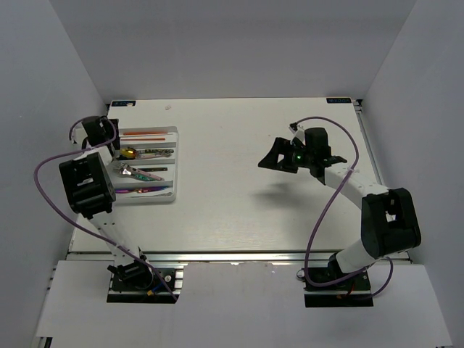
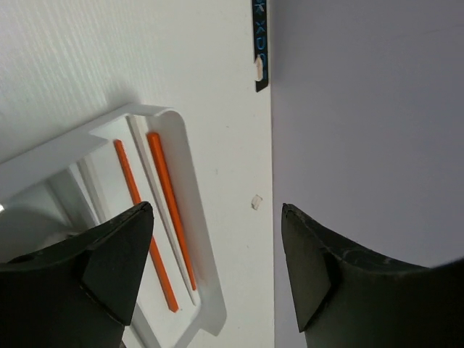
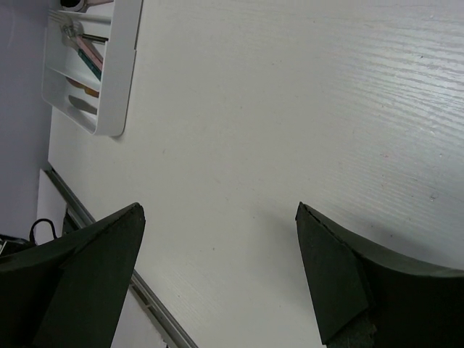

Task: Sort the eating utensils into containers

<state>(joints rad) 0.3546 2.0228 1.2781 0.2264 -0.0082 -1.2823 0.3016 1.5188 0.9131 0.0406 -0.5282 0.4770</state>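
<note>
White tray [image 1: 176, 168] holding two orange-red sticks [image 2: 165, 196], a gold-bowled spoon [image 1: 129, 152], and pink and teal handles [image 3: 93, 61]. White, finely grained table [image 1: 239, 188]. Matte black left gripper [image 2: 217, 217] and right gripper [image 3: 217, 214]. Purple cables [image 1: 37, 174].

White surface [image 1: 246, 188], pale grey walls [image 1: 239, 43] around it; a tiny white scrap [image 2: 255, 202] sits near the far edge, close to a black-and-blue label [image 2: 260, 43].
</note>
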